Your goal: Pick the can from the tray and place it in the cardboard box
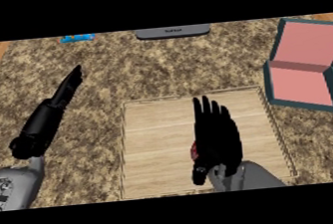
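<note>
Can (194,150) shows only a red sliver beside right hand (218,139) over tray (157,135).

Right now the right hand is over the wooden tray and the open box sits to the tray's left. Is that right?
Not quite. The head view shows the open box to the right of the wooden tray, past its far right corner, not to its left. The rest stands: the right hand is over the tray.
</note>
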Controlling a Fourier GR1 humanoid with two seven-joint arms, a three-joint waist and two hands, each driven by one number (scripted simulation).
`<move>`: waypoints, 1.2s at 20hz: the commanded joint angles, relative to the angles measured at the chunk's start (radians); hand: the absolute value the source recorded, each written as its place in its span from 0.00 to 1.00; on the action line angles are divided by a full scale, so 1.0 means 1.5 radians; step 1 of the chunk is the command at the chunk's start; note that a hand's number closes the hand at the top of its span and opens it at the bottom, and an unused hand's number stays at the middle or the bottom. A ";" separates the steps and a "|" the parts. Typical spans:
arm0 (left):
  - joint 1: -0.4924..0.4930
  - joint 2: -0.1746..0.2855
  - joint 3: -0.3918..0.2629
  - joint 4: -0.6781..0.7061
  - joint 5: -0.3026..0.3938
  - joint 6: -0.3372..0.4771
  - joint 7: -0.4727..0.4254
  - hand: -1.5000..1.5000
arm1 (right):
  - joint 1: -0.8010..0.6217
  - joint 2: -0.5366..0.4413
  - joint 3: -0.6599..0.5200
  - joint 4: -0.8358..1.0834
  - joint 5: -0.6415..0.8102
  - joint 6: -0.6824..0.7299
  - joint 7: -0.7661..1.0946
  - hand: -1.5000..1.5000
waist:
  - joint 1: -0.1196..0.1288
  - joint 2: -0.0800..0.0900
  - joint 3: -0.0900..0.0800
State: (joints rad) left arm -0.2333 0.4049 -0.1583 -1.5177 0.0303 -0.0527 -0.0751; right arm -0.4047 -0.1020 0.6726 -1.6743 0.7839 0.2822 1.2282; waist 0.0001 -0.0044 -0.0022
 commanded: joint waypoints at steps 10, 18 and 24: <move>0.027 -0.007 0.006 -0.042 -0.009 -0.003 0.009 0.50 | 0.057 0.067 -0.016 0.052 0.111 0.060 0.121 0.00 | 0.002 0.000 0.001; 0.000 -0.003 0.037 0.006 -0.009 -0.041 -0.006 0.50 | 0.081 0.067 0.001 0.061 0.119 0.061 0.043 1.00 | 0.001 0.002 0.001; 0.009 -0.017 0.046 -0.019 -0.023 -0.042 0.010 0.50 | 0.071 0.067 0.005 0.064 0.205 0.056 -0.021 1.00 | 0.001 0.002 0.001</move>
State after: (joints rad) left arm -0.2214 0.3718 -0.1127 -1.5329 -0.0062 -0.0955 -0.0710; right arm -0.3025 -0.0184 0.6415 -1.5869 1.0222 0.3620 1.0894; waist 0.0015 -0.0016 -0.0005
